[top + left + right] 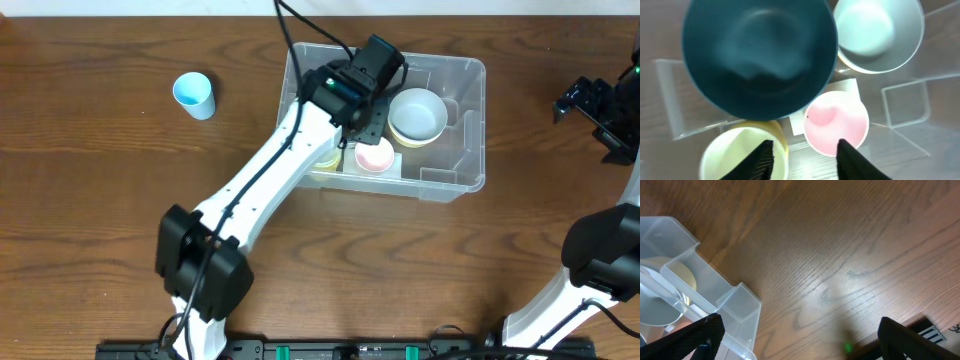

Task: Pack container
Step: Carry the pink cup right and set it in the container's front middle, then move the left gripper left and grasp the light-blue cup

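I take the wide round white plastic bowl point(418, 115) as my mark. A small round pink bowl point(375, 155) sits just beside it, to its near left. On my left wrist feed, a big dark teal round bowl point(760, 55) lies just left of the white bowl, overlapping the pink one and a pale yellow round bowl point(735, 150). A light blue plastic cup point(194, 95) sits well to the white bowl's left on the brown wooden table point(100, 200).

A dark wood-grain table point(90, 200) is filling the view. Soft light is glaring off one patch of it.
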`<state>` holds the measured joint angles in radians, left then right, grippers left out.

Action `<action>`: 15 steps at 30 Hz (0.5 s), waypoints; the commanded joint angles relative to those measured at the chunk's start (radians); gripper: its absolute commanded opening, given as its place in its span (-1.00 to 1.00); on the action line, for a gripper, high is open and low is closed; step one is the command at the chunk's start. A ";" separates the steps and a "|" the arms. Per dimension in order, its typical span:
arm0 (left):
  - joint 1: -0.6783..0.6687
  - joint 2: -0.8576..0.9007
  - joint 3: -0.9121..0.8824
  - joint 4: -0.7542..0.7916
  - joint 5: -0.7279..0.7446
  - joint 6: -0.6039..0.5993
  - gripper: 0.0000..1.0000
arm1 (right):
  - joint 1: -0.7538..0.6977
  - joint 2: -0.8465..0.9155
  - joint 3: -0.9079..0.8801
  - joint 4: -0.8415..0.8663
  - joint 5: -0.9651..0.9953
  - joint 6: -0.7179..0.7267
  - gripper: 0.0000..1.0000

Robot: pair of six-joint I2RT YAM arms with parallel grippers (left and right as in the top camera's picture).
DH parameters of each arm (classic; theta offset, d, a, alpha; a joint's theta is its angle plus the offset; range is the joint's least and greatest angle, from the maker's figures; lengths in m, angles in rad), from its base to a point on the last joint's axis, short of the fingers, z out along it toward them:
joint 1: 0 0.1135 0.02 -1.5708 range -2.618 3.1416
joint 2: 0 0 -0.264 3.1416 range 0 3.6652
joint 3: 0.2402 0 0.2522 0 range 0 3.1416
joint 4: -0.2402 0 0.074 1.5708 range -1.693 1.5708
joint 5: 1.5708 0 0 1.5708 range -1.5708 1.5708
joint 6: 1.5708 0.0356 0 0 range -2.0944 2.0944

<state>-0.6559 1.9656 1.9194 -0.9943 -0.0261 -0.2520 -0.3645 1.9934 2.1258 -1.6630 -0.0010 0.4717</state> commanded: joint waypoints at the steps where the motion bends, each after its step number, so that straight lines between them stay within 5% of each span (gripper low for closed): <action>1: 0.013 -0.051 0.018 0.002 -0.011 0.009 -0.12 | -0.002 -0.007 0.000 -0.001 0.004 0.018 0.98; 7: 0.112 -0.174 0.018 0.016 -0.146 -0.011 0.21 | -0.002 -0.007 0.000 -0.001 0.004 0.018 0.99; 15: 0.439 -0.167 0.013 -0.051 -0.135 -0.094 0.54 | -0.002 -0.007 0.000 0.000 0.004 0.018 0.99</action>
<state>-0.3088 1.7618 1.9270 -1.0298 -0.1429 -0.3031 -0.3645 1.9934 2.1258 -1.6627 -0.0010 0.4717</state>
